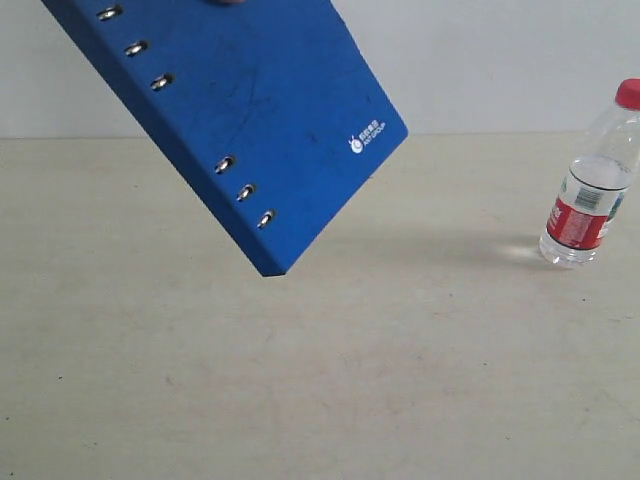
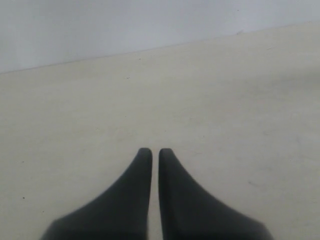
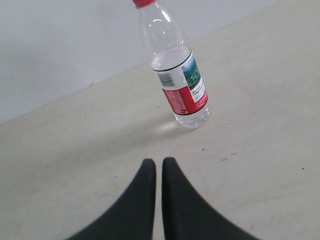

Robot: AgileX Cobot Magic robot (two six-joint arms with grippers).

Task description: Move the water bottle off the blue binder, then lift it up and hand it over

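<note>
Jaws, left: drawn together with only a thin slit between the dark tips, nothing held, bare tabletop (image 2: 210, 100) beneath. Jaws, right: likewise closed to a narrow slit, empty, pointing toward the water bottle (image 3: 177, 70) but apart from it. Water bottle (image 1: 590, 190): upright on the tabletop at the right edge of the exterior view; red cap on, clear water filling it to about the top of its red, white and green label. Blue binder (image 1: 250, 110): closed, contents not visible; tilted at the upper left of the exterior view with its lowest corner pointing down, apparently raised off the tabletop, its upper part cut off by the frame; two groups of three ringed slots along one edge, white logo near a corner; well apart from the bottle. Tabletop (image 1: 320, 380): pale cream, faintly scuffed. Wall (image 1: 500, 60): plain, pale grey.
</note>
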